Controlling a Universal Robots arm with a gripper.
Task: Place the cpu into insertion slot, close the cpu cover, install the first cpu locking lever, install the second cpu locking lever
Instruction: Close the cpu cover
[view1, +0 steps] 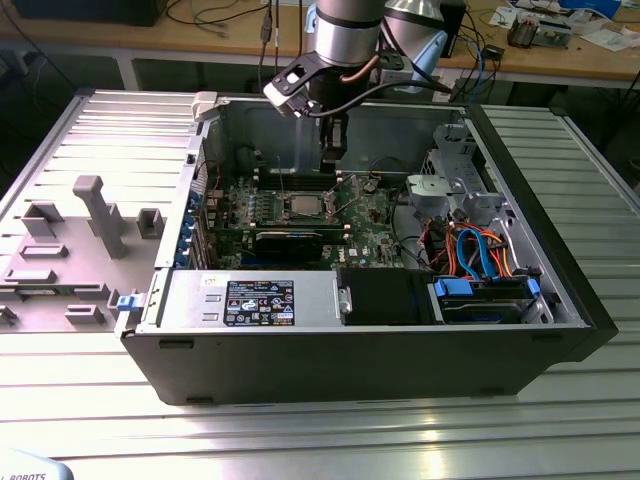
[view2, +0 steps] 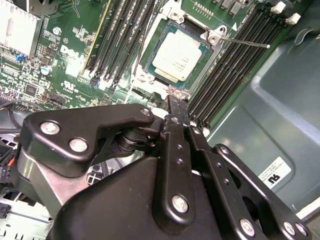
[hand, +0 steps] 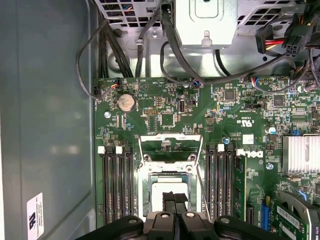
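Observation:
The cpu (view2: 176, 57) lies flat in the insertion slot (view2: 150, 44), silver top up, on the green motherboard (view1: 370, 235). In the first wrist view the cpu (hand: 162, 192) shows just past my fingertips, and the cpu cover (hand: 170, 146) stands swung open beyond it, with green board visible through its window. A thin locking lever (view2: 245, 42) sticks out free beside the socket. My gripper (view2: 178, 106) hovers at the socket's edge, shut, with nothing between its fingers. In the exterior view the gripper (view1: 333, 160) hangs over the board just behind the cpu (view1: 301, 207).
Black memory slots (hand: 117, 185) flank the socket on both sides. A finned heatsink (hand: 300, 152) and cables (hand: 190, 75) lie nearby. The case wall (view2: 280, 100) is close to the gripper. A drive cage (view1: 455, 185) with orange and blue cables fills the exterior view's right.

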